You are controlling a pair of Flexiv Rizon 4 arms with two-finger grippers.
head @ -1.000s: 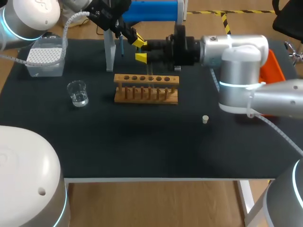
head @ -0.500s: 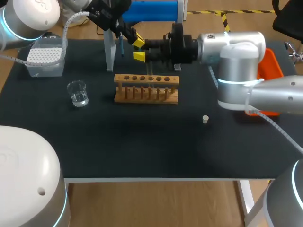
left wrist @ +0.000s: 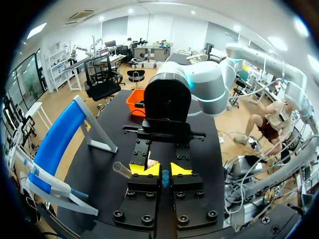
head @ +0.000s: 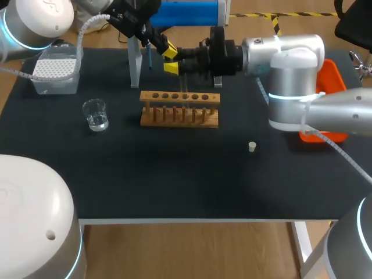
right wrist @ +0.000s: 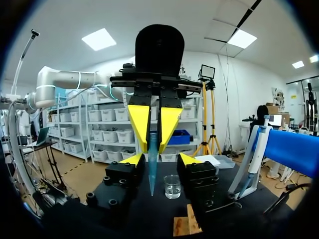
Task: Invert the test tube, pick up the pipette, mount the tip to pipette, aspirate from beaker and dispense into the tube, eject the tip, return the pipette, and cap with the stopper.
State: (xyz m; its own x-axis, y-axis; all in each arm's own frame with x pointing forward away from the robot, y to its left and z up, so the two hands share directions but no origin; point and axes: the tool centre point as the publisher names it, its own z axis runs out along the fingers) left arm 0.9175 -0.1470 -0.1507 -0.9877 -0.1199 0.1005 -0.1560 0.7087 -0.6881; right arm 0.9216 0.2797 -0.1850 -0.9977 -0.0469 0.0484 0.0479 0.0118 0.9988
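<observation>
My left gripper (left wrist: pixel 165 172) hangs over the wooden rack (head: pixel 180 108), shut on a slim blue tapered piece (right wrist: pixel 152 169) that points down from its yellow fingers. My right gripper (right wrist: pixel 161 160) lies level and open, one tip on each side of that piece, with gaps showing. A clear test tube (left wrist: pixel 122 169) shows beside the left gripper, its lower end hidden. The pipette (head: pixel 149 58) hangs on the white stand (head: pixel 135 64). The beaker (head: pixel 95 114) stands left of the rack. The small stopper (head: pixel 251 146) lies to the rack's right.
A clear tip box (head: pixel 56 71) sits at the back left. An orange tray (head: pixel 334 87) lies behind my right arm at the right edge. A blue-topped stand (head: pixel 186 13) rises at the far edge.
My right arm has barely moved, keeping its fingers around the blue piece. The left arm has stayed still.
</observation>
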